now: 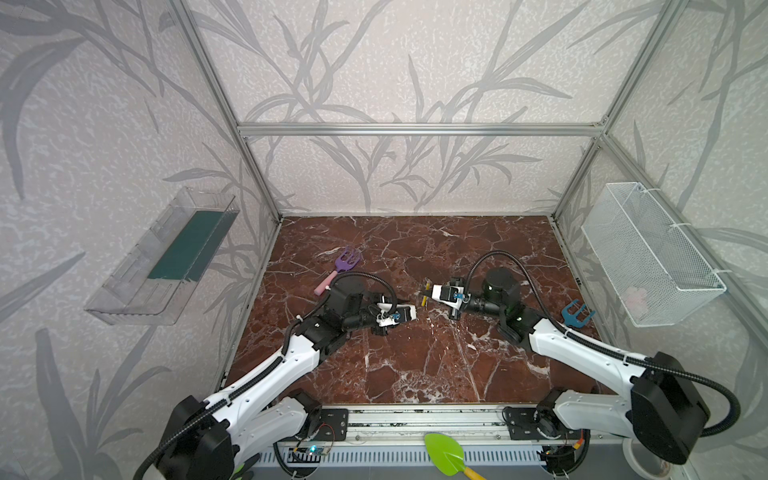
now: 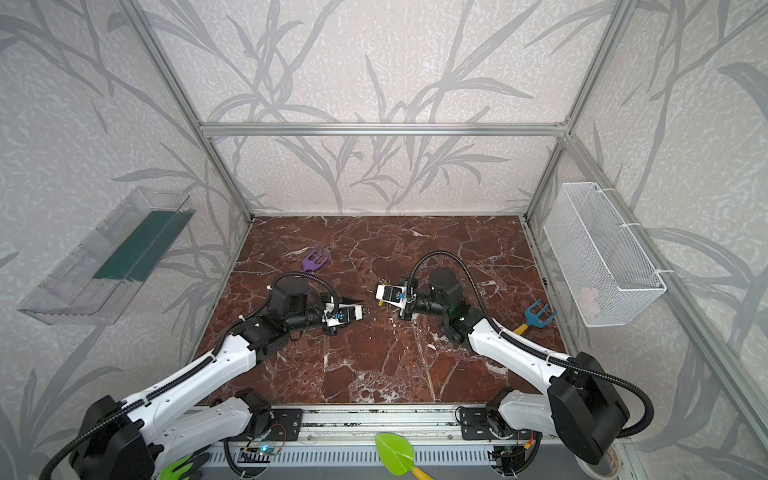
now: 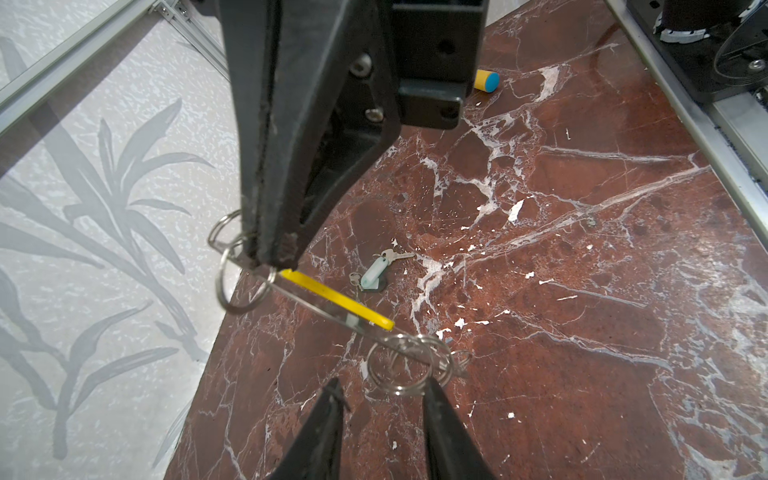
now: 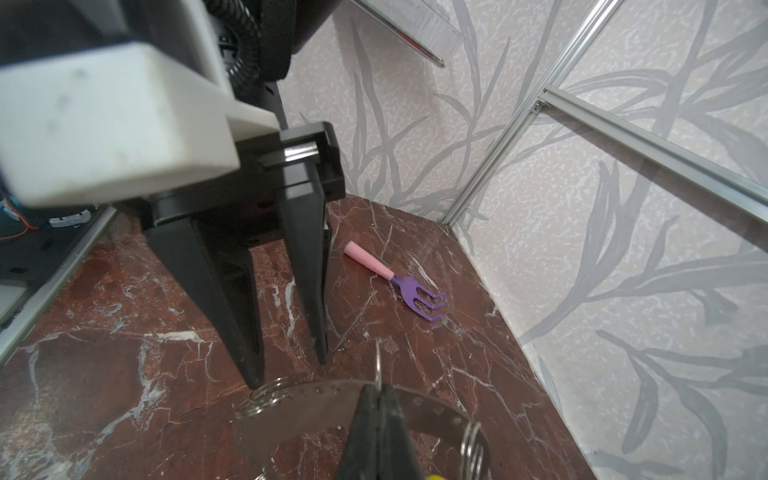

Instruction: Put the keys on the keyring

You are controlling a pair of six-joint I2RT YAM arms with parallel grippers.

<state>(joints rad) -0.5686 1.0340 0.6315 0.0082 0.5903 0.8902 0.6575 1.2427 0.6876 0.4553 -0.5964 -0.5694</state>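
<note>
Keyring [image 4: 307, 399]: thin grey hoop w/ dotted band, yellow sleeve [image 3: 336, 299] over one arc. It's off the worktop [image 3: 582, 291], seen edge-on in left wrist view, pinched in right tool [image 3: 274, 255]. Sm. split rings [image 3: 399, 365] hang on it. Keys [image 3: 380, 268]: tiny silvery bunch w/ pale teal tag, flat on worktop, apart from keyring.

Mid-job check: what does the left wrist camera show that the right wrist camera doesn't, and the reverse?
Only the left wrist view: the keys lying on the table, not on the keyring. Only the right wrist view: a purple fork with a pink handle, near the wall. Both: the right gripper shut on the keyring, and the left gripper open close to it.
</note>
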